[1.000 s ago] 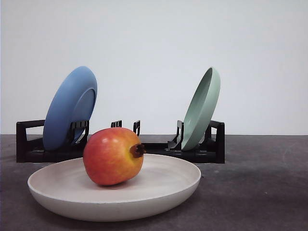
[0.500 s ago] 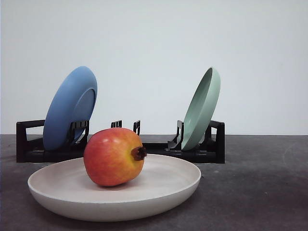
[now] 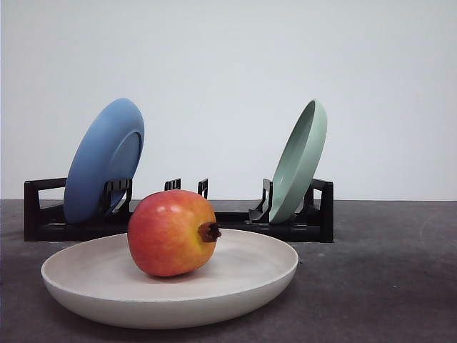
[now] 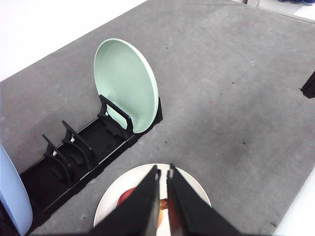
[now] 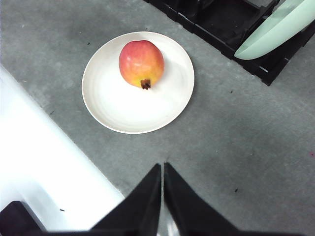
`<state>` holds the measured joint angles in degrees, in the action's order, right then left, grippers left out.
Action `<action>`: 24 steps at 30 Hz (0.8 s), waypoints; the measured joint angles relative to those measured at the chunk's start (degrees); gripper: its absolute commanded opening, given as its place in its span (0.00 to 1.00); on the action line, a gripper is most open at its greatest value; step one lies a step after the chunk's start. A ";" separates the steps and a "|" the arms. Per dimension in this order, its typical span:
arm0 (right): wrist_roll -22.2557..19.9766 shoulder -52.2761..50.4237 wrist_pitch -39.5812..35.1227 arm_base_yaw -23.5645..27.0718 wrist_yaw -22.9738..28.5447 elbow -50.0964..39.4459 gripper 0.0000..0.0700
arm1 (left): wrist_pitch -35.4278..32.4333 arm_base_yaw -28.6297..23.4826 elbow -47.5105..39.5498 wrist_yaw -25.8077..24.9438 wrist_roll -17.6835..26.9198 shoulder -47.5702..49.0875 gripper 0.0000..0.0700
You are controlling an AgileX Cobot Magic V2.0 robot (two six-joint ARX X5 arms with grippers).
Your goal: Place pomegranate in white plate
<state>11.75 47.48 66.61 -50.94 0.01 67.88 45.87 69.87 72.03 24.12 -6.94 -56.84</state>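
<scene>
Pomegranate: the pomegranate (image 3: 171, 233) sat in the white plate (image 3: 243, 296), resting about midway between the plate's left and right sides in the front view, its dark calyx pointing to the right. Red skin on top, orange-yellow lower down. In the right wrist view the fruit (image 5: 141, 63) lay off-centre in the dish, near one part of the rim.

White plate: flat on the grey table (image 3: 385, 271), near the camera's edge, in front of the black rack (image 3: 300, 225) and apart from it.

Left gripper: the left gripper (image 4: 163, 173) hung above the plate (image 4: 112, 201), fingers drawn together to a thin slit at the tips and holding nothing. A bit of red fruit (image 4: 125, 196) peeked out beside the fingers, below them and not touched.

Right gripper: the right gripper (image 5: 162, 168) was over bare table beside the plate (image 5: 109, 112), well clear of the fruit, fingers pressed tip to tip and empty.

Rack: long black dish rack across the back of the table. The blue plate (image 3: 105, 161) leaned in its left end, the pale green plate (image 3: 300, 161) leaned in its right end, slots between them unfilled.

Table: dark grey, matte, with a plain white wall behind.
</scene>
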 measured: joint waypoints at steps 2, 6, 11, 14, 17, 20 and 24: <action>0.00 0.00 0.00 0.00 0.00 0.00 0.00 | 0.00 0.00 0.00 0.00 0.00 0.00 0.00; 0.00 0.00 0.00 0.00 0.00 0.00 0.00 | 0.00 0.00 0.00 0.00 0.00 0.00 0.00; 0.00 0.00 0.00 0.00 0.00 0.00 0.00 | 0.00 0.00 0.00 0.00 0.00 0.00 0.00; 0.00 0.00 0.00 0.00 0.00 0.01 0.00 | 0.00 0.00 0.00 0.01 0.15 0.00 0.00; 0.00 0.00 0.00 0.00 0.00 0.00 0.00 | -1.14 -1.29 0.00 0.31 1.85 0.27 0.00; 0.00 0.00 0.00 0.00 0.00 0.00 0.00 | -5.57 -5.60 0.00 0.57 5.02 1.55 0.00; 0.00 0.00 0.00 0.00 0.00 0.00 0.00 | -11.97 -15.36 -0.09 -3.57 9.21 4.61 0.00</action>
<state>11.75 47.48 66.61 -50.94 0.01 67.88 33.89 54.50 71.94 20.55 2.27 -52.23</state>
